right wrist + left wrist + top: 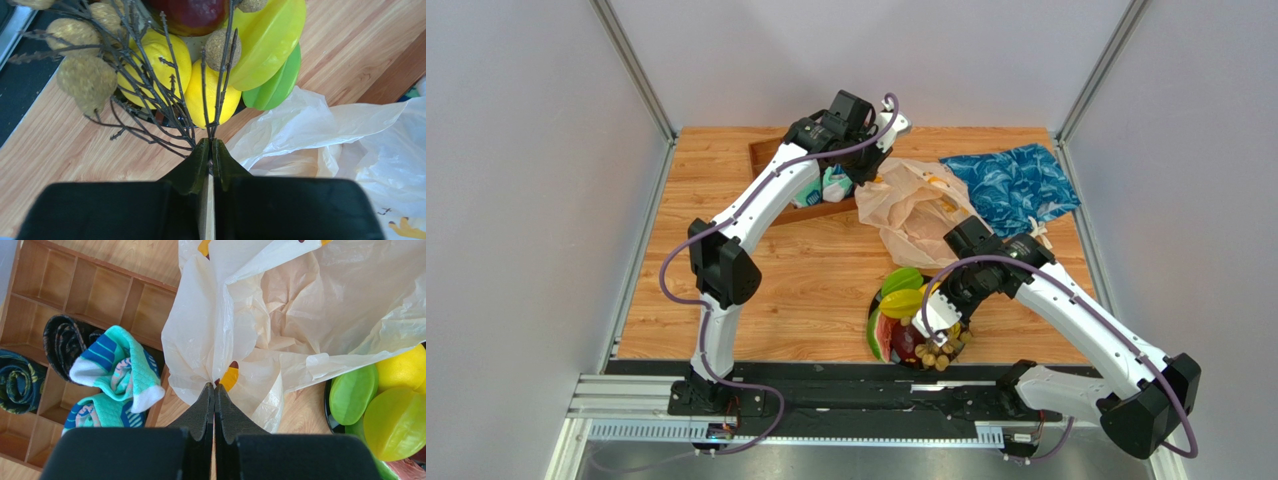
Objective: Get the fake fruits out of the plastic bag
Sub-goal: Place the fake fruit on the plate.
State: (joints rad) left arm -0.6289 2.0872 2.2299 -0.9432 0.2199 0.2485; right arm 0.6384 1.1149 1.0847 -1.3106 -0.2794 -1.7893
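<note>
L gripper (214,386) far out pinching bag (300,305); R gripper (210,141) pinching grapes (86,77).

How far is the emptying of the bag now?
Done: starfruit, green piece and other fruits lie on the plate. In hand: the right gripper pinches the grape bunch by its stem over the plate; the left gripper pinches the plastic bag. Left: release the bunch; no fruit shows inside the bag.
</note>
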